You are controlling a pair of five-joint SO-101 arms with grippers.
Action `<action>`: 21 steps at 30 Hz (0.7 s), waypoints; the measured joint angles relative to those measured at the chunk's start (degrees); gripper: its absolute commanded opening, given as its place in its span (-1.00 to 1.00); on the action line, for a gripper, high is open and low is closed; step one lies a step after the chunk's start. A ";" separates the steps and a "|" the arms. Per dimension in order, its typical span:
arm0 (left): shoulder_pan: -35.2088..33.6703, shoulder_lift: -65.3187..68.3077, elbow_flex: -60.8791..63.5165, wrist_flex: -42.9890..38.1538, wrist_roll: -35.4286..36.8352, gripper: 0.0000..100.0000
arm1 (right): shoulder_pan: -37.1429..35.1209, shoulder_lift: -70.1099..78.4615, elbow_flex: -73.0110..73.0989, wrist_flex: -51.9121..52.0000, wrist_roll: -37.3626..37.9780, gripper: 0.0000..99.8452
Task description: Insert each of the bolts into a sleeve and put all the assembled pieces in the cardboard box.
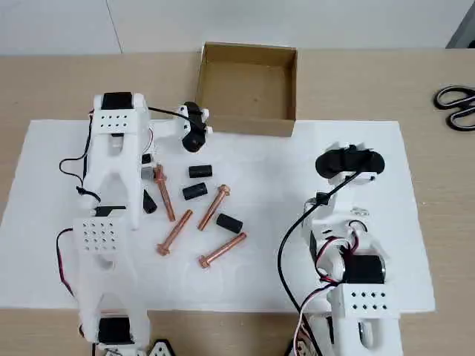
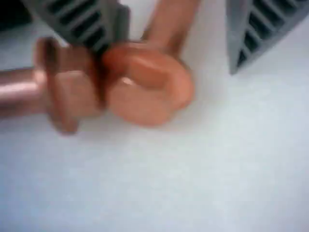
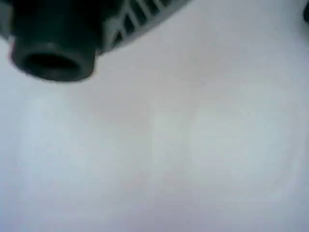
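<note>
Where the left arm [image 1: 115, 148] stands over the left part of the white sheet [image 1: 297, 259], the left gripper [image 2: 171, 53] is spread wide and grips nothing, with one ribbed finger [image 2: 82, 21] on each side of a bolt [image 2: 145, 87] seen head-on. The tip of that finger comes down where this bolt's head meets the flange of a second bolt [image 2: 63, 87], which lies flat on the sheet.

Just right of the arm, in the high view, four copper bolts [image 1: 165, 194] lie loose on the sheet, each at its own slant. Four black sleeves [image 1: 195, 191] lie among them, unassembled. Two are near the upper bolt heads, one is near the left arm and one is between the two right-hand bolts.

Beyond the sheet's far edge stands the cardboard box [image 1: 211, 81], open at the top with its bare floor showing.

Farther right, the right arm [image 1: 349, 222] stands over the right part of the sheet. The right gripper [image 3: 72, 29] appears to be clamped on a sleeve [image 3: 53, 53], with a ribbed pad [image 3: 137, 19] beside it. The sleeve's open end faces the wrist camera above bare sheet.

At the right edge of the table [image 1: 44, 81] lie scissors [image 1: 456, 104], well apart from the sheet's contents.
</note>
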State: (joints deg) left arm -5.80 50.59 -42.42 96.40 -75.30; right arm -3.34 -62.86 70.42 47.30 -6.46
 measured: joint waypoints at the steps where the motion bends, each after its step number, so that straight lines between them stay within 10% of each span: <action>1: 0.18 0.18 0.00 1.05 0.00 -0.98 | -0.09 0.00 0.00 0.00 0.00 -0.99; 21: -3.60 -17.14 -3.25 3.08 0.70 -0.99 | -0.26 0.00 0.00 0.00 0.00 -0.99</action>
State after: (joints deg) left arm -9.41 33.45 -45.67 99.47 -74.59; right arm -3.60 -62.86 70.42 47.30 -6.46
